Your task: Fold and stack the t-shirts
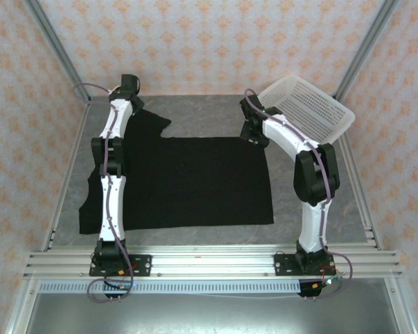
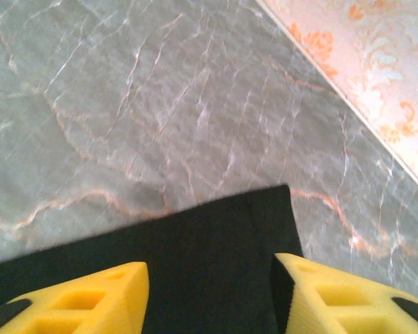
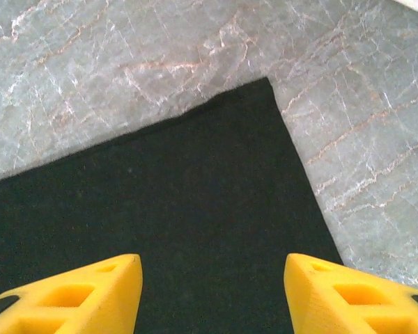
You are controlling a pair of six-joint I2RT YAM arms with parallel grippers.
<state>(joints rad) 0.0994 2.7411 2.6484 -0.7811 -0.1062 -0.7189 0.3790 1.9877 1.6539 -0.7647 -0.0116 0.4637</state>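
While L gripper, R gripper gape, t-shirt flat

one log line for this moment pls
t-shirt: flat on table | left gripper: open above shirt corner | right gripper: open above shirt corner

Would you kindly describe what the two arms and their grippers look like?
The left arm and right arm both have white links with black joints. They stand on black bases, and a thin purplish cable runs along each. The left gripper and right gripper carry bright yellow, wedge-shaped fingers with moulded cut-outs.
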